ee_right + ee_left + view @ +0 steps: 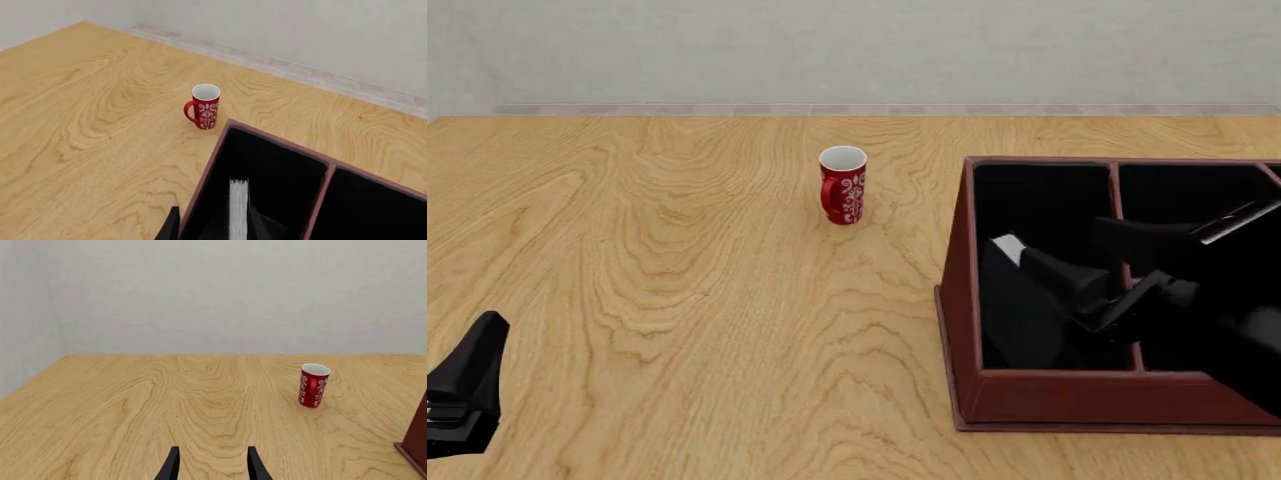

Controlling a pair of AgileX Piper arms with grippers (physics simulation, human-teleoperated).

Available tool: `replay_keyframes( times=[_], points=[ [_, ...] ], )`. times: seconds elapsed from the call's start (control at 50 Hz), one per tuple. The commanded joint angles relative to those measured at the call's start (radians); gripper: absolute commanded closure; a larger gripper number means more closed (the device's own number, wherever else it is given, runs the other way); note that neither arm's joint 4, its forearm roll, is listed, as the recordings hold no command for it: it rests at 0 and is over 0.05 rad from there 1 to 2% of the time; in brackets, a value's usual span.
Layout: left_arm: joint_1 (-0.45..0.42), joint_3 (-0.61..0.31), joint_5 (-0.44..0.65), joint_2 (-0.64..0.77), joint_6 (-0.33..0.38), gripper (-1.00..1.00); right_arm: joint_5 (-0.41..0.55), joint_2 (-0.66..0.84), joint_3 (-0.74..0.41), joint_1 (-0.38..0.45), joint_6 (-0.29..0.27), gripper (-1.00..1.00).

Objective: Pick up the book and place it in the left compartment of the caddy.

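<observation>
book (238, 207) already lifted, clamped between right gripper (210, 225) fingers, white page edge showing at bottom centre of right wrist view. in front view, book sits low inside left compartment (1034, 200) of caddy (961, 300), right of frame. pickup done and insertion looks nearly done; release and withdrawal left. left gripper (212, 466) idle at lower left of front view, fingers apart, holding nothing. red mug (843, 186) upper centre, well apart from caddy.

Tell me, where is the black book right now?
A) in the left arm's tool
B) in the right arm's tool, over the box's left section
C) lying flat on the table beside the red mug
B: the book, white pages showing, sits between the right tool's fingers inside the box's left section.
</observation>
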Motion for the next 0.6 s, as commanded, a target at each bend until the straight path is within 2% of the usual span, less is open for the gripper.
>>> replay_keyframes(
  times=[0.02,0.32,0.38,0.4,0.44,0.48,0.5,0.58,0.6],
  points=[
    [0.000,0.000,0.000,0.000,0.000,-1.00,0.054,-0.046,-0.032,0.017,-0.008,-1.00],
    [0.000,0.000,0.000,0.000,0.000,-1.00,0.102,-0.075,-0.072,0.043,-0.028,-1.00],
    [0.000,0.000,0.000,0.000,0.000,-1.00,0.093,-0.087,-0.075,0.070,-0.030,-1.00],
    [0.000,0.000,0.000,0.000,0.000,-1.00,0.086,-0.069,-0.084,0.100,-0.015,-1.00],
    [0.000,0.000,0.000,0.000,0.000,-1.00,0.096,-0.091,-0.084,0.091,-0.024,-1.00],
    [0.000,0.000,0.000,0.000,0.000,-1.00,0.098,-0.088,-0.099,0.118,0.012,-1.00],
    [0.000,0.000,0.000,0.000,0.000,-1.00,0.090,-0.096,-0.108,0.149,0.007,-1.00],
    [0.000,0.000,0.000,0.000,0.000,-1.00,0.105,-0.124,-0.115,0.148,0.025,-1.00],
    [0.000,0.000,0.000,0.000,0.000,-1.00,0.108,-0.131,-0.117,0.151,0.016,-1.00]
  ],
)
